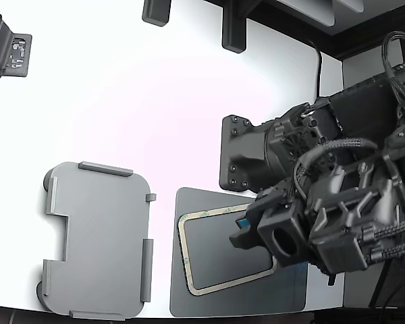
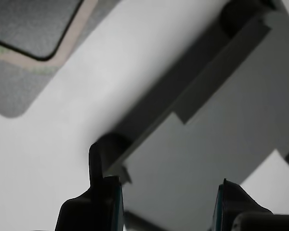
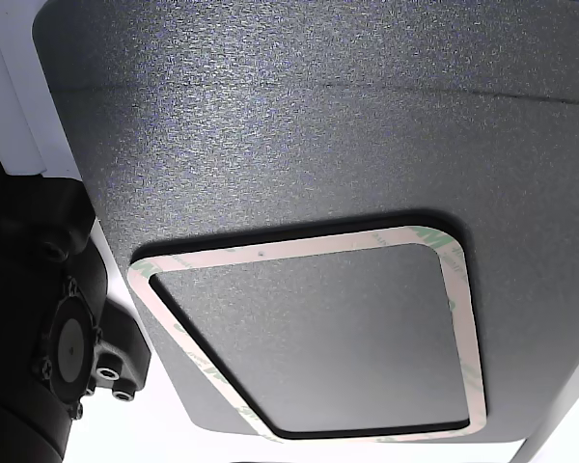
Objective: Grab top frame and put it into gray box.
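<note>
- The top frame [image 1: 186,260] lies flat on the dark gray mat [image 1: 189,300], near the table's [image 1: 155,121] front edge in the exterior view.
- The gray box [image 1: 98,239] sits just beside the mat, at the exterior view's left, with nothing in it.
- The claw [image 2: 166,204] hangs spread above the table, its fingers [image 2: 106,202] pinching nothing.
</note>
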